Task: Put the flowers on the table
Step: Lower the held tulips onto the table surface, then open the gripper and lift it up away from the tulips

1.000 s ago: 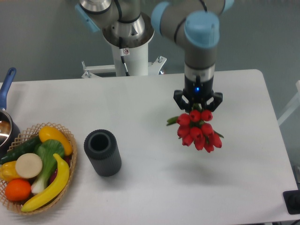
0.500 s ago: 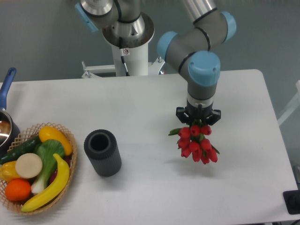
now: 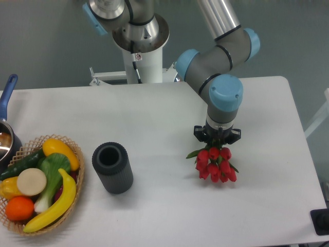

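Gripper [image 3: 217,138] clamped on the flowers [image 3: 215,163], blooms hanging low over the right side of the table [image 3: 154,118] — can't tell if they touch it. Left, I'd judge: final lowering, release, retreat.

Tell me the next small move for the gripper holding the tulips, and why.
Probably ease straight down a little more, then open. The gripper is shut on the tulips, whose heads hang close over the white table with bare surface below; whether they already touch it cannot be told.
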